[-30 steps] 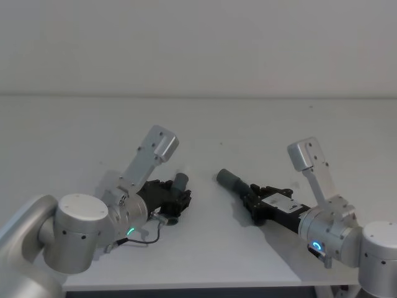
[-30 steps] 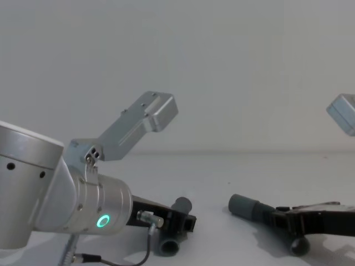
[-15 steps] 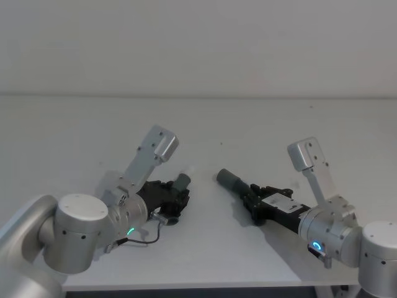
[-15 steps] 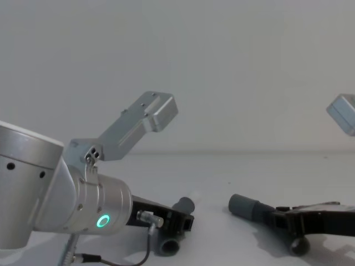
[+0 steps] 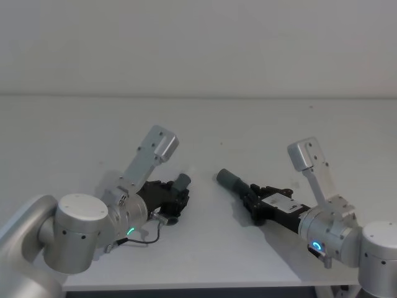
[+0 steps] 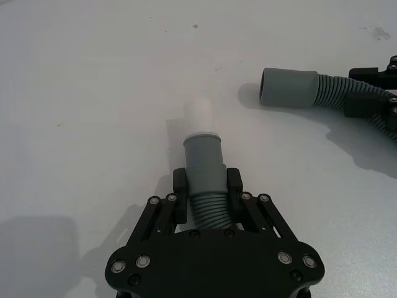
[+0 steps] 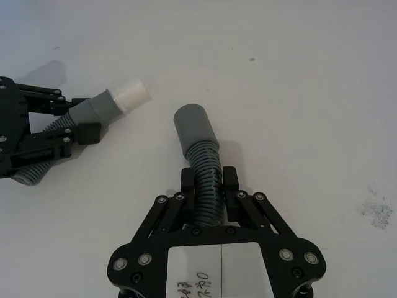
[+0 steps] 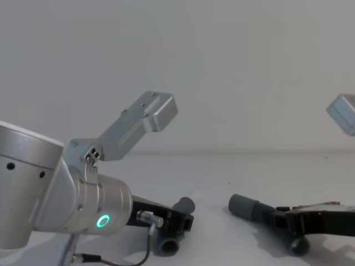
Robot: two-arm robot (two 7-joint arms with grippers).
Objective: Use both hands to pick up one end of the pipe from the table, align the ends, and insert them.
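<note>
My left gripper (image 5: 178,195) is shut on the ribbed stretch of one dark grey pipe piece (image 6: 204,161), low over the white table (image 5: 87,124). Its narrow white tip (image 6: 198,113) points toward the other piece. My right gripper (image 5: 250,200) is shut on the ribbed stretch (image 7: 206,177) of the second piece, whose wide smooth grey socket (image 7: 193,126) faces left. In the right wrist view the white tip (image 7: 131,95) and the socket sit a short gap apart, not lined up. From the chest, the left piece (image 8: 183,205) and the socket (image 8: 243,206) are close to the table.
The table's front edge (image 5: 186,287) runs just behind both arms. Open white surface stretches beyond the pipe pieces to the far wall. Each arm's silver wrist bracket (image 5: 159,143) sticks up above its gripper.
The left gripper has shifted slightly with its piece, and the white tip now shows ahead of the grey collar. The right gripper and its piece have stayed still.
</note>
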